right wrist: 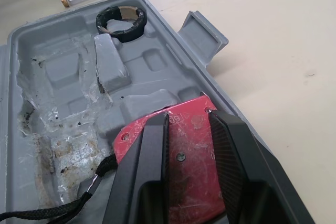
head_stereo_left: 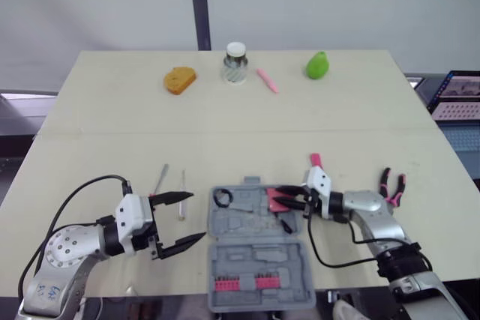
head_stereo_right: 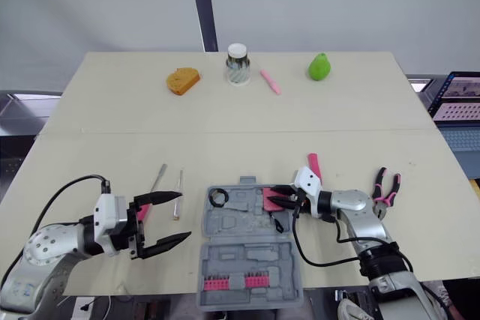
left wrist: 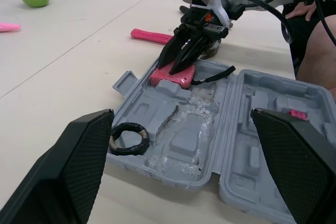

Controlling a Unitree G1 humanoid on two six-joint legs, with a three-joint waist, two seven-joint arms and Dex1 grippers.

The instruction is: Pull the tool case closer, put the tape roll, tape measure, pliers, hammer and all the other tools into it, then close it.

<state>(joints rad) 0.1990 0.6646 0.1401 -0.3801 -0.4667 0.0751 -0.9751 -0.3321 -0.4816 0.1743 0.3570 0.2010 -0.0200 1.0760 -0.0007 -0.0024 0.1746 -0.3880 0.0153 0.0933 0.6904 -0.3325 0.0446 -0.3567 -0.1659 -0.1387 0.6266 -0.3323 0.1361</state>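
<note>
The open tool case (head_stereo_left: 255, 249) lies at the lower centre of the table (head_stereo_left: 225, 125). From the lower right, the right arm reaches leftward over it. Its right claw (head_stereo_left: 283, 196) is closed on the pink tape measure (left wrist: 170, 77), which sits in the case's upper right pocket. At lower left, the left claw (head_stereo_left: 198, 216) points right with its fingers spread wide, just beside the case. The tape roll (head_stereo_left: 222, 198) sits in the upper left pocket. The pliers (head_stereo_left: 393, 185) lie right of the right arm.

Matt grey moulded plastic tool case (head_stereo_left: 255, 256) with scuffed, grimy hollows, scratched red plastic tape measure (right wrist: 186, 124), smooth matt surface (head_stereo_left: 112, 148), cross-hatched black fingers (left wrist: 79, 161) of the left pincer (head_stereo_left: 196, 216)
</note>
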